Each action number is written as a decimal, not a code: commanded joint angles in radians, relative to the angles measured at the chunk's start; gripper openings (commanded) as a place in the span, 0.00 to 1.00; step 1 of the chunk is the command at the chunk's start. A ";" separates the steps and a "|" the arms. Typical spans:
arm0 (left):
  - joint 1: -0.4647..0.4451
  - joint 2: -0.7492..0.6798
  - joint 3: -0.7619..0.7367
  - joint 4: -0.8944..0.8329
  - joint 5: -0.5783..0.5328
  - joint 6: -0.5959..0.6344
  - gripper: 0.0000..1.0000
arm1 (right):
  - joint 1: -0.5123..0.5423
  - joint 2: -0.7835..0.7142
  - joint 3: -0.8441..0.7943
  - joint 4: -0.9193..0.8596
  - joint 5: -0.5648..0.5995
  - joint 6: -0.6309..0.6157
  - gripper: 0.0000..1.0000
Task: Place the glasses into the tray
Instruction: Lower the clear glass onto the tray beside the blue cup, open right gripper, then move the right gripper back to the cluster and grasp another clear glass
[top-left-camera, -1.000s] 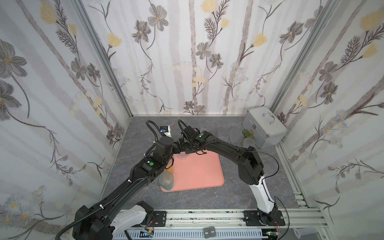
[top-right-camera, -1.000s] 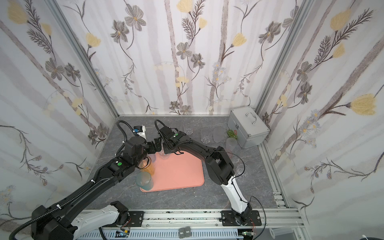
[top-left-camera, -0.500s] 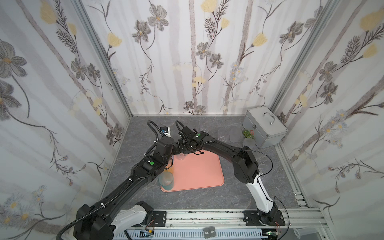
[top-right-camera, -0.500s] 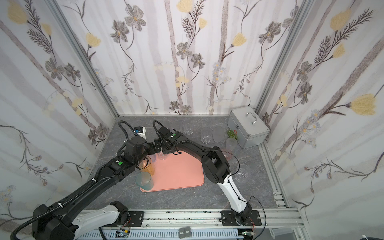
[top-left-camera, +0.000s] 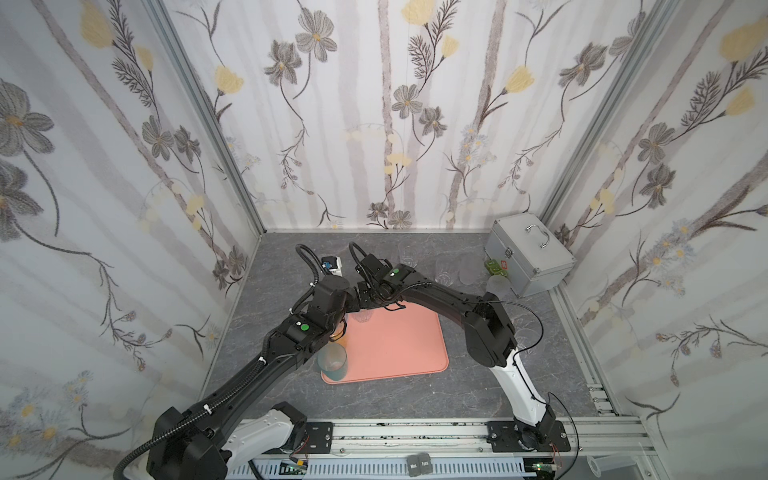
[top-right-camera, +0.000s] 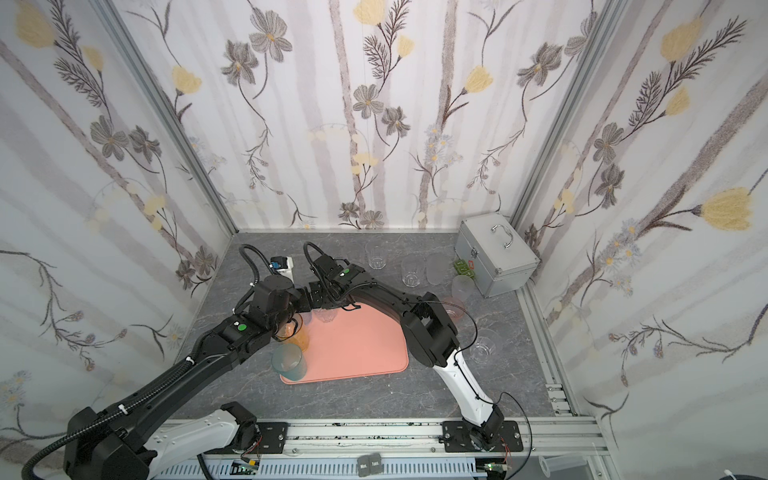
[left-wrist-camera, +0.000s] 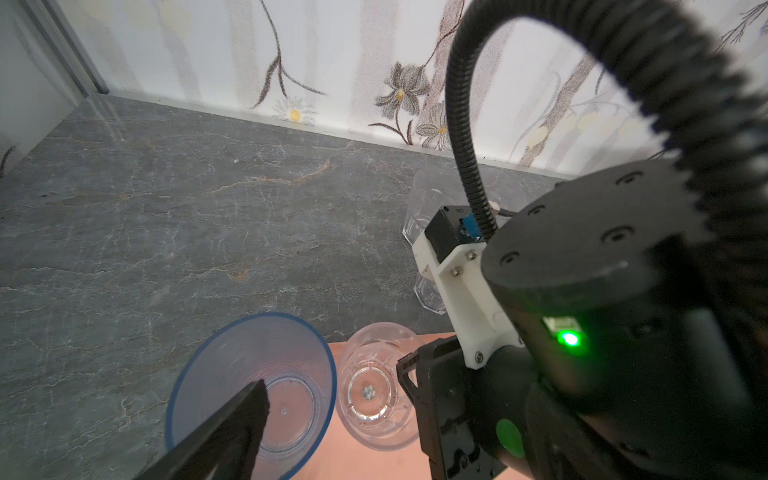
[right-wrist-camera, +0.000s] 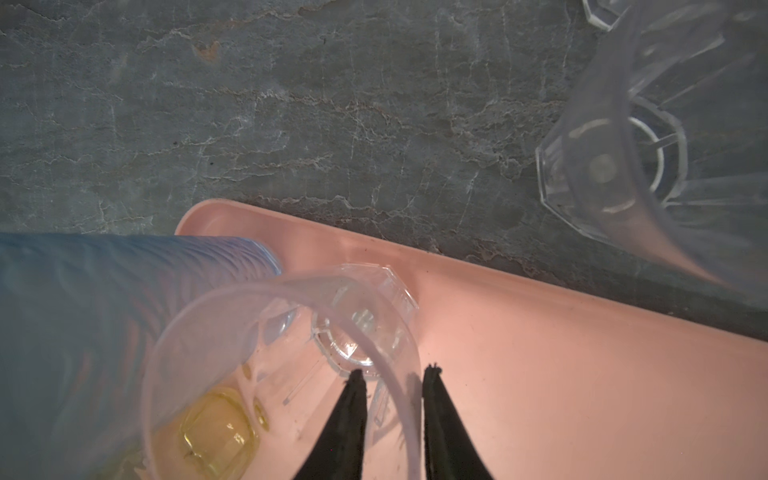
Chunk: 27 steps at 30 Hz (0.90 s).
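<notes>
Clear faceted tumbler (right-wrist-camera: 361, 328) set down on the flat salmon-pink tray (right-wrist-camera: 540, 353).
The right gripper (right-wrist-camera: 392, 374) has just been parted around its rim, seemingly letting go; the left gripper (left-wrist-camera: 253, 415) is held spread wide.

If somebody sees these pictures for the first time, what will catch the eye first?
The salmon-pink tray in the middle of the grey table stands out first. Near its far left corner the right gripper straddles the rim of a clear tumbler on the tray, fingers apart. Then the silver case in the far right corner of the table.
</notes>
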 joint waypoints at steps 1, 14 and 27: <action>-0.003 -0.003 -0.010 0.061 0.025 -0.035 1.00 | 0.006 0.005 -0.001 0.043 -0.013 0.023 0.26; -0.014 -0.024 -0.010 0.052 0.012 -0.046 1.00 | -0.029 -0.160 -0.121 0.099 -0.043 0.014 0.33; -0.243 0.153 0.036 0.049 -0.166 -0.065 1.00 | -0.241 -0.286 -0.296 0.205 -0.056 -0.010 0.49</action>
